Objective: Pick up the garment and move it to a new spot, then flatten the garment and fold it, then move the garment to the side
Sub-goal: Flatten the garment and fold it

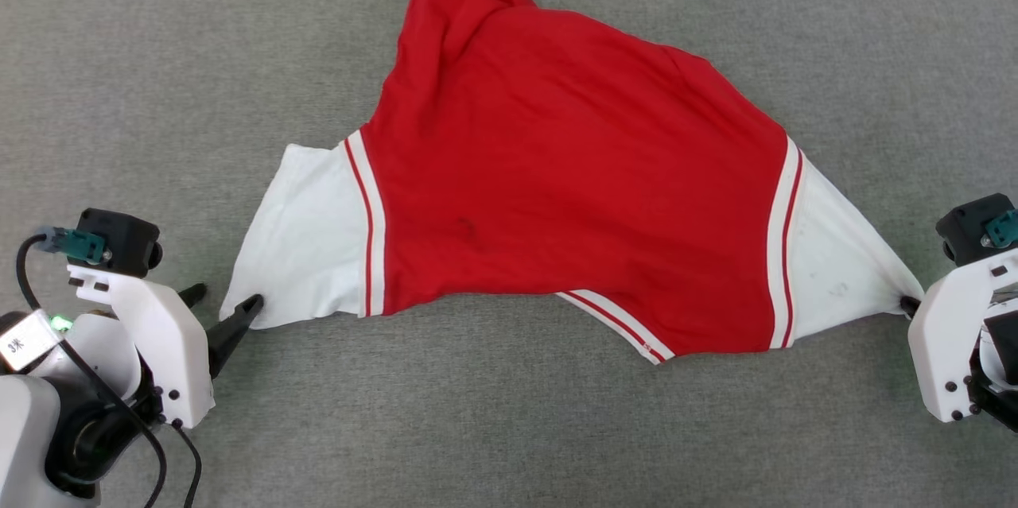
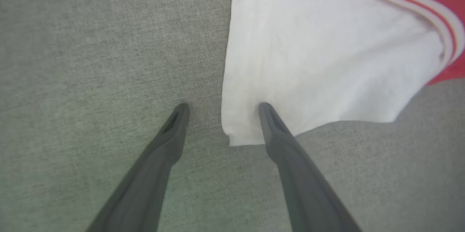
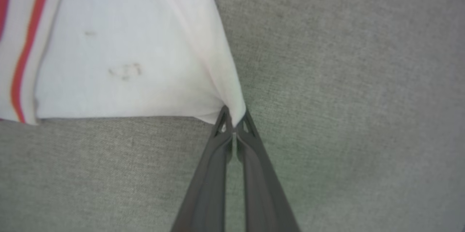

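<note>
The garment (image 1: pixel 557 174) lies spread on the grey surface, plain red side up, with a white sleeve pulled out to each side and the hem bunched toward the top. My left gripper (image 1: pixel 225 299) is open at the tip of the left sleeve (image 2: pixel 308 43). In the left wrist view, the left gripper (image 2: pixel 224 106) has one finger on the sleeve's corner and the other on the bare surface. My right gripper (image 1: pixel 907 304) is shut on the stretched tip of the right sleeve (image 3: pixel 127 43), and the right wrist view shows the right gripper (image 3: pixel 234 117) pinching that white cloth.
A grey fabric surface (image 1: pixel 509 428) stretches all around the garment, with free room in front and to both sides. A folded strip of red-and-white trim (image 1: pixel 616 323) pokes out under the near edge.
</note>
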Motion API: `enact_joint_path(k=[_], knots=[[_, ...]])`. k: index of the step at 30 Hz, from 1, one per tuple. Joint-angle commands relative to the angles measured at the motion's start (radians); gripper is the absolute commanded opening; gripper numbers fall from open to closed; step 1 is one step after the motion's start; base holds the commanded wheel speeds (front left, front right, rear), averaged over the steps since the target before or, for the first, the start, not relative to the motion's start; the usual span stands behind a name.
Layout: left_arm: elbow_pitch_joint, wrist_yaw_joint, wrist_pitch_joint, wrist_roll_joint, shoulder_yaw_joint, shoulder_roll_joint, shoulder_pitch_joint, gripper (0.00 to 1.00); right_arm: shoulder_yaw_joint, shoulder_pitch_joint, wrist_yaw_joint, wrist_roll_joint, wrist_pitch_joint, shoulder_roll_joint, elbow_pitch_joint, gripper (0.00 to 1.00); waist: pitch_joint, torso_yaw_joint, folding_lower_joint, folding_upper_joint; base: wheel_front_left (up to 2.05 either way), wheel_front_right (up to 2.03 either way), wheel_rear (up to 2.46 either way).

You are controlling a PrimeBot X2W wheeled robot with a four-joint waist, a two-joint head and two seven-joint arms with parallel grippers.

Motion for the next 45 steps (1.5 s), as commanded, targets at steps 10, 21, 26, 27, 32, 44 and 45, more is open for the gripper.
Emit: enact_joint_path(k=[10, 21, 26, 27, 32, 44, 45], knots=[[0.013, 0.005, 0.146, -0.021, -0.099, 0.004, 0.040, 1.00, 0.020, -0.017, 0.000, -0.011, -0.017, 0.015, 0.032, 0.00, 0.031, -0.017, -0.0001, 0.0000, 0.00, 0.00, 0.00], [0.055, -0.001, 0.089, -0.026, -0.147, -0.022, 0.037, 0.00, 0.029, -0.031, 0.000, -0.016, -0.042, 0.007, 0.042, 0.00, -0.012, -0.004, -0.0001, 0.0000, 0.00, 0.00, 0.00], [-0.003, 0.007, -0.006, -0.042, -0.068, -0.005, 0.024, 0.00, 0.012, -0.049, 0.000, -0.007, -0.074, -0.007, 0.026, 0.00, -0.065, -0.002, -0.0001, 0.0000, 0.00, 0.00, 0.00], [-0.019, 0.007, -0.022, -0.047, -0.053, -0.002, 0.025, 0.00, 0.008, -0.049, 0.000, -0.004, -0.080, -0.009, 0.024, 0.00, -0.078, -0.002, -0.0001, 0.0000, 0.00, 0.00, 0.00], [-0.134, 0.024, -0.067, -0.072, 0.030, 0.035, 0.064, 0.00, -0.012, -0.067, 0.000, 0.022, -0.099, -0.031, -0.020, 0.00, -0.138, -0.005, -0.0001, 0.0000, 0.00, 0.00, 0.00], [-0.454, 0.077, -0.135, -0.135, 0.286, 0.124, 0.094, 0.00, -0.097, -0.202, 0.000, 0.119, -0.121, -0.104, -0.190, 0.00, -0.249, -0.021, -0.0001, 0.0000, 0.00, 0.00, 0.00], [-0.475, 0.079, -0.139, -0.142, 0.305, 0.130, 0.084, 0.00, -0.104, -0.220, 0.000, 0.129, -0.120, -0.107, -0.203, 0.00, -0.255, -0.022, -0.0001, 0.0000, 0.00, 0.00, 0.00]])
